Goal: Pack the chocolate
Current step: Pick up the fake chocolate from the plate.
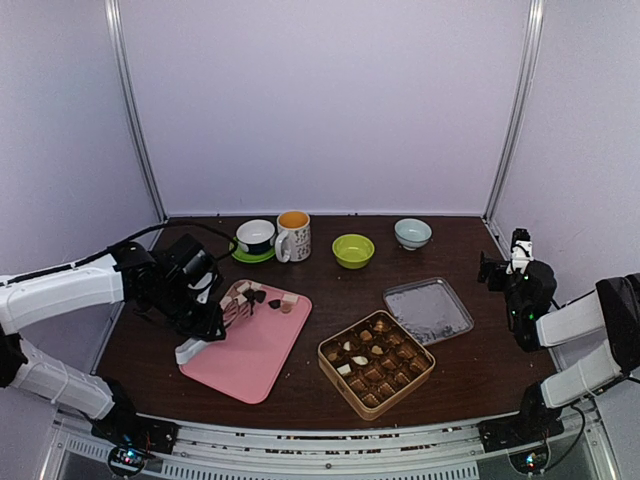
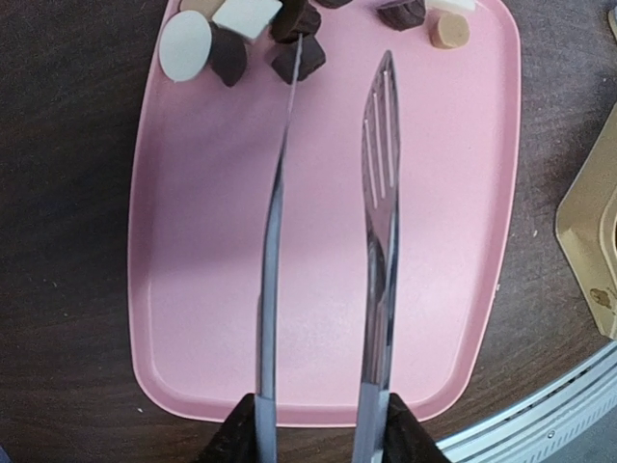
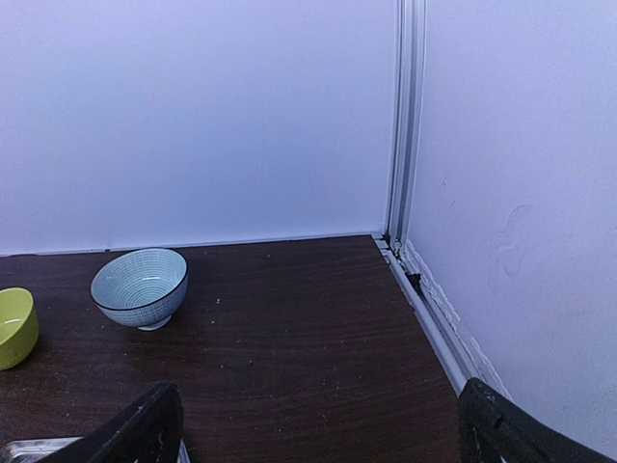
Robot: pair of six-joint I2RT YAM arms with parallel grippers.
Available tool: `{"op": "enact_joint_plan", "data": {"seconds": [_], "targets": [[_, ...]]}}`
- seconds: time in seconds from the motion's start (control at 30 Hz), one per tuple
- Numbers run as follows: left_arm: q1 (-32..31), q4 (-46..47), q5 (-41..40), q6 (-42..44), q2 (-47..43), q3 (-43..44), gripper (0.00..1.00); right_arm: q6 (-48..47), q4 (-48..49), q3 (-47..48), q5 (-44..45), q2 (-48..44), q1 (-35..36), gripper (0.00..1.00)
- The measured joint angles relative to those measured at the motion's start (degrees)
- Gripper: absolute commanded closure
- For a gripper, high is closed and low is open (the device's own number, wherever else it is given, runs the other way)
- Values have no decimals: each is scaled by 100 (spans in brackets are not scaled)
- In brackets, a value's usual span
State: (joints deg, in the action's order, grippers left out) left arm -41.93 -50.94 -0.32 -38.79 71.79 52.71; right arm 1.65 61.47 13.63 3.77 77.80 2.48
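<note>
Left gripper (image 2: 320,436) clamped on slotted metal tongs (image 2: 378,193), blades parted above flat pink plastic tray (image 2: 193,318). Loose brown, tan and white chocolate pieces (image 2: 228,56) at tray's far end; more in square gold tin (image 1: 376,363). Right gripper (image 3: 323,429) gaping wide, empty, above dark wooden table (image 3: 289,338).

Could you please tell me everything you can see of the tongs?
The tongs are shiny metal with two long arms: one shows edge-on, the other is a flat slotted blade. The left gripper presses on both arms from outside. They reach out over the pink tray, tips apart, the edge-on tip at a dark chocolate piece; contact is unclear.
</note>
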Motion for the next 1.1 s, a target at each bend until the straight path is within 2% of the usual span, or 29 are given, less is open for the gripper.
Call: {"op": "enact_joint_plan", "data": {"seconds": [0.37, 0.7, 1.1], "targets": [[0, 212, -284, 199, 916, 308, 59, 0, 2, 0, 0, 0, 2, 0], [0, 289, -529, 260, 1143, 326, 60, 0, 0, 0, 0, 0, 2, 0], [0, 321, -560, 339, 1226, 337, 75, 0, 2, 0, 0, 0, 2, 0]]}}
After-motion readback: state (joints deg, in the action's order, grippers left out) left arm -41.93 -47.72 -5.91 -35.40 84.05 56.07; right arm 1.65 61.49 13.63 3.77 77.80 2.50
